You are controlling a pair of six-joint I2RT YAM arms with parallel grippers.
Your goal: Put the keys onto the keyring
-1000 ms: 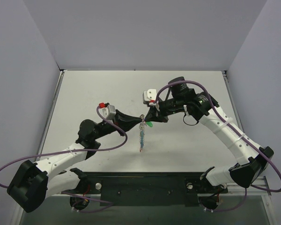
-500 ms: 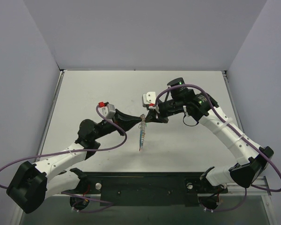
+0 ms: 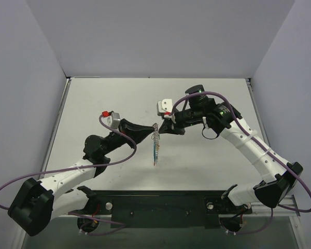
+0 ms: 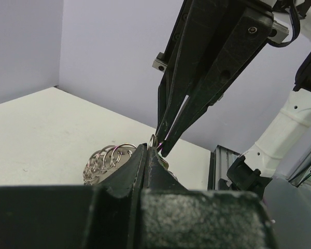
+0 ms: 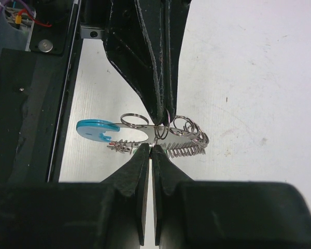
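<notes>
Both jaws pinch the keyring point(image 5: 187, 148), hiding where they grip.

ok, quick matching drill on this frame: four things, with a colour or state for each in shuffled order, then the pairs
Things:
1. left hand
2. keyring
3. tag at one end of the keyring
4. cable looping over the right arm

Colour or state:
a. purple
b. light blue
c. silvery coils and rings
d. black fingers, shut on a ring

Pairs: 1-d, 2-c, 3-b, 4-a
</notes>
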